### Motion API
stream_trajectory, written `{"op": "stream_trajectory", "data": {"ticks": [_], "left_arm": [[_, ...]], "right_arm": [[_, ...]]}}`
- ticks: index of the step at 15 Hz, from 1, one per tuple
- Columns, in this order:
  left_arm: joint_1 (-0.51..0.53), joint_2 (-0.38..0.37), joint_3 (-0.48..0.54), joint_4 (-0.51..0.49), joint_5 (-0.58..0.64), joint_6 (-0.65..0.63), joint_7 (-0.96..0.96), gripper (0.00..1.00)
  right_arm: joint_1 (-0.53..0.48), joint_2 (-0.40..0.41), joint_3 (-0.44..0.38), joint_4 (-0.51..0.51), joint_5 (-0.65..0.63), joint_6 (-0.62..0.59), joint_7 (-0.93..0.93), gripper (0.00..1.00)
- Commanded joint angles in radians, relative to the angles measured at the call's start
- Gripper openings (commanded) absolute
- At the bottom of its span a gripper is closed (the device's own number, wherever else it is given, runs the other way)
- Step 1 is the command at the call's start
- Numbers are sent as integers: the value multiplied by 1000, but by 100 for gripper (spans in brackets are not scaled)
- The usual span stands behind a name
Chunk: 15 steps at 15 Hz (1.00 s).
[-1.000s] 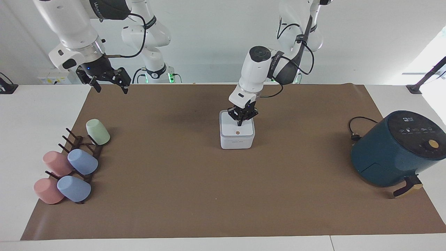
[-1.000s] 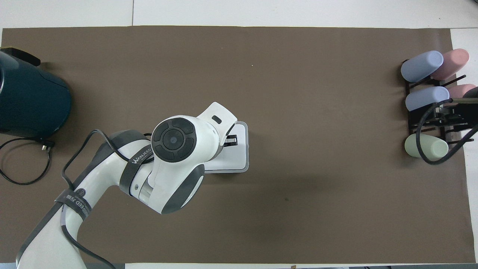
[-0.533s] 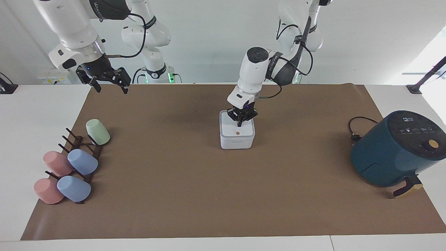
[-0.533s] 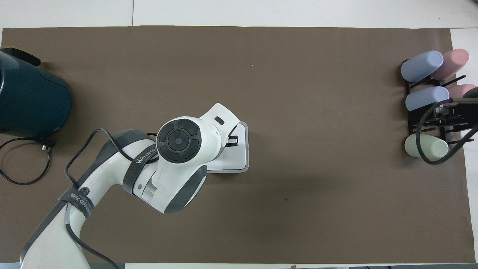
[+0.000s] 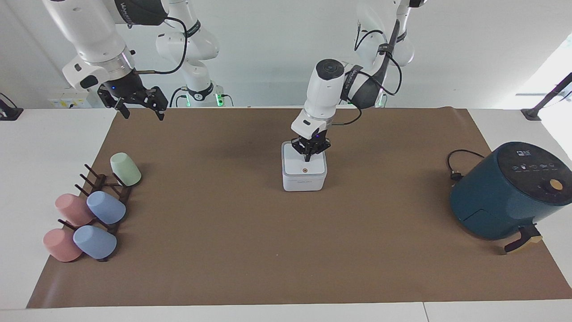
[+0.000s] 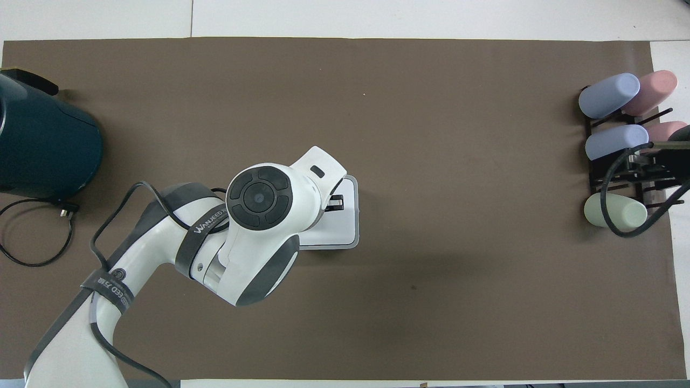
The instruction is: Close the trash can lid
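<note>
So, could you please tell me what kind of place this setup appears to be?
Probably a robotics lab test bench: white robot arms at a table covered by a brown mat, with staged household props, a trash can, air fryer and cup rack.

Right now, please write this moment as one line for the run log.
lid: flat on trash can | left gripper: shut, over lid | right gripper: open, waits over mat corner

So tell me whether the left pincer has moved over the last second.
Yes, slightly. The left pincer has tilted a little at about the same height, judged against the orange dot on the lid in the facing view; the bin stays put.
</note>
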Motion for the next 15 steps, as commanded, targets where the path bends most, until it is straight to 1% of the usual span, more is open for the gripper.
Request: {"op": "stream_trajectory", "data": {"ticks": [1,3,4,5,6,8,10,12,13,14,15], "left_arm": [[36,21,3,124,24,-149,23,0],[40,9,8,160,22,-203,31,0],[59,-11,11,163,22,-220,34,0],[101,-38,9,163,20,-237,46,0],[147,-78,11,163,14,-274,102,0],[271,-147,11,164,-2,-379,271,0],[388,-200,12,164,-9,-468,447,0],[493,-233,14,169,-9,-536,596,0],[528,-240,14,189,-9,-571,643,0],[553,-241,14,207,-7,-605,673,14],[573,-241,14,223,-6,-628,689,99]], "right_arm": [[-7,-2,3,-3,-1,2,-28,100],[-10,-7,1,-10,-1,-27,-28,100],[-21,-8,1,-12,-1,-40,-31,100],[-27,-8,1,-12,-1,-41,-31,100],[-28,-8,1,-13,-1,-41,-31,100],[-27,-10,1,-13,-1,-41,-31,100],[-27,-8,1,-12,-1,-41,-31,100],[-28,-10,1,-13,-1,-41,-31,100],[-29,-10,1,-13,-1,-41,-31,100],[-27,-10,1,-13,-1,-41,-31,100],[-27,-10,1,-13,-1,-41,-31,100]]}}
